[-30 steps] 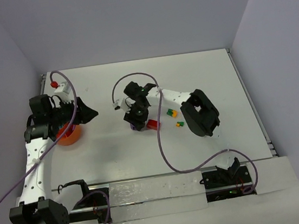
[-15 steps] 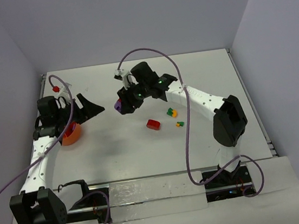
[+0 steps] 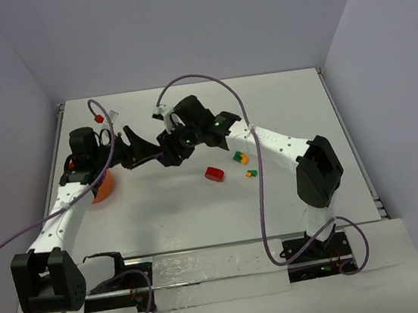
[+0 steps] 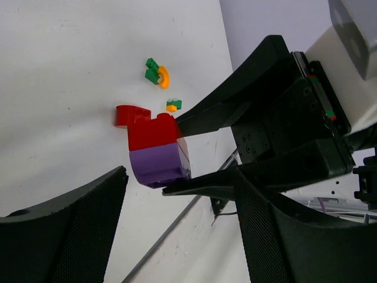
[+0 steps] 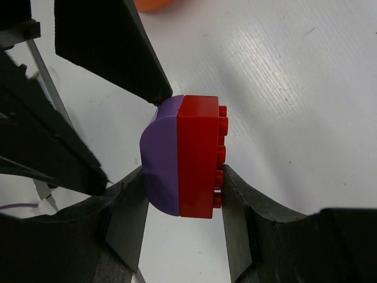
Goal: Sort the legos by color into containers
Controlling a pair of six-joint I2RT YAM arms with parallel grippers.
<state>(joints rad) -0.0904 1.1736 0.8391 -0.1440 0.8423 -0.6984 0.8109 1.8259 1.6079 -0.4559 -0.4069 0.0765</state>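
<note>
Early days, going by this. Closest in, loose on the bench (image 3: 163, 215): a red brick (image 3: 213, 173), a tiny green-and-orange bit (image 3: 251, 173), and just behind, a green-and-yellow pair (image 3: 239, 156). All unsorted. Over on the left, orange bowl (image 3: 106, 187), mostly hidden under the left arm, contents impossible to make out. Further out, right hand (image 5: 182, 171) pinching a purple-and-red stack (image 5: 184, 156) up off the bench, with the left hand (image 4: 177, 218) spread wide right beside it, gripping nothing. Probably needs pulling apart before dropping either half in the bowl.
</note>
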